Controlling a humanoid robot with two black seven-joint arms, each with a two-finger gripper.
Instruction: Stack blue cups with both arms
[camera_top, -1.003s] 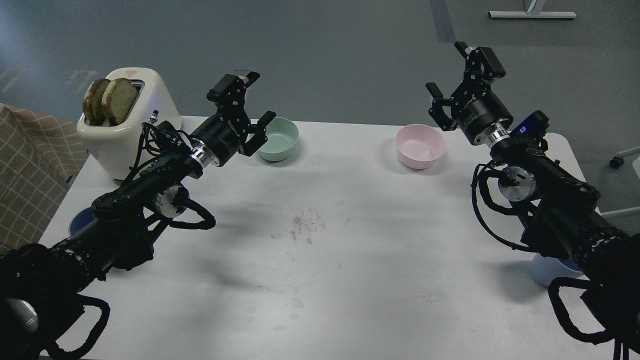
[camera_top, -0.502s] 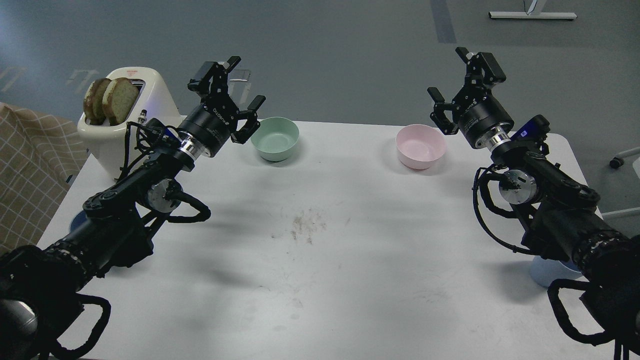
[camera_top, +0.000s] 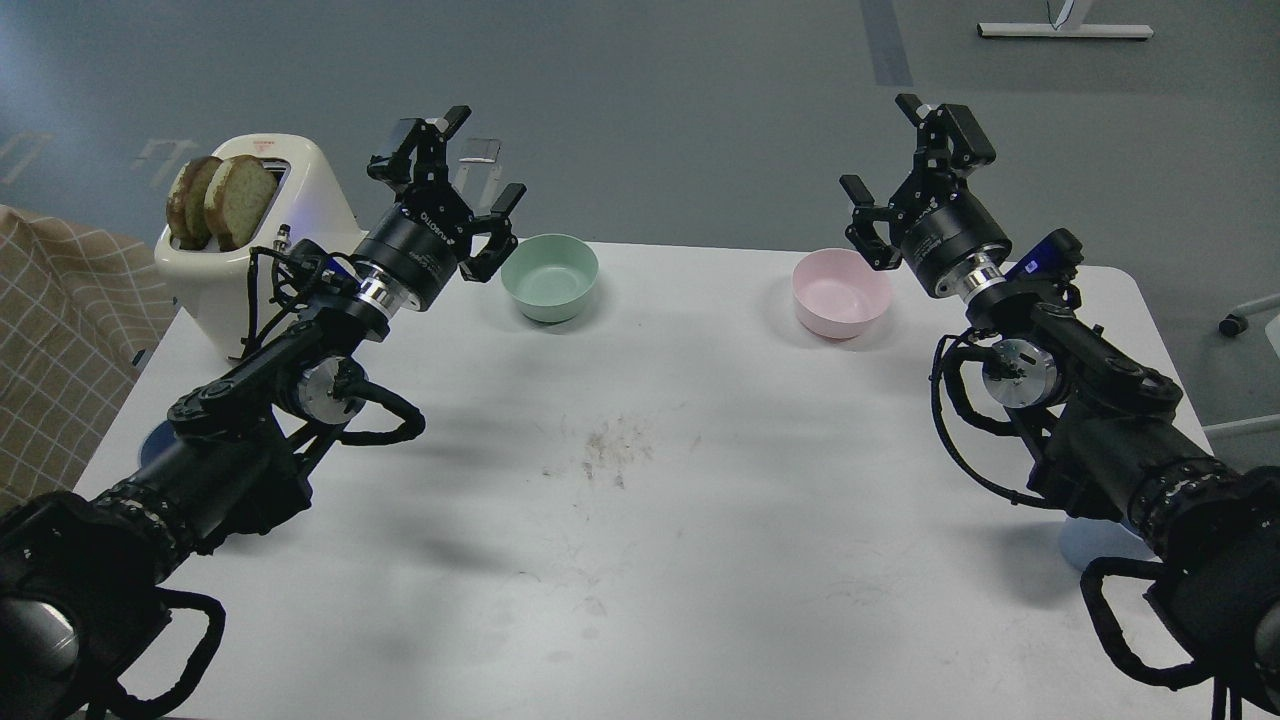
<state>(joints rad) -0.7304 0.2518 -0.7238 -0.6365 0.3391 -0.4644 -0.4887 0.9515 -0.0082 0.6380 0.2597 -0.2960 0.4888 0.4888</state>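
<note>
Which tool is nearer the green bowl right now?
Left. The left tool hangs open just left of the green bowl, raised above the table. The right tool, also open, is far across, beyond the pink bowl.

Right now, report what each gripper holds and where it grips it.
Nothing is held. The left gripper and the right gripper are both open and raised above the table, with nothing between their fingers.
</note>
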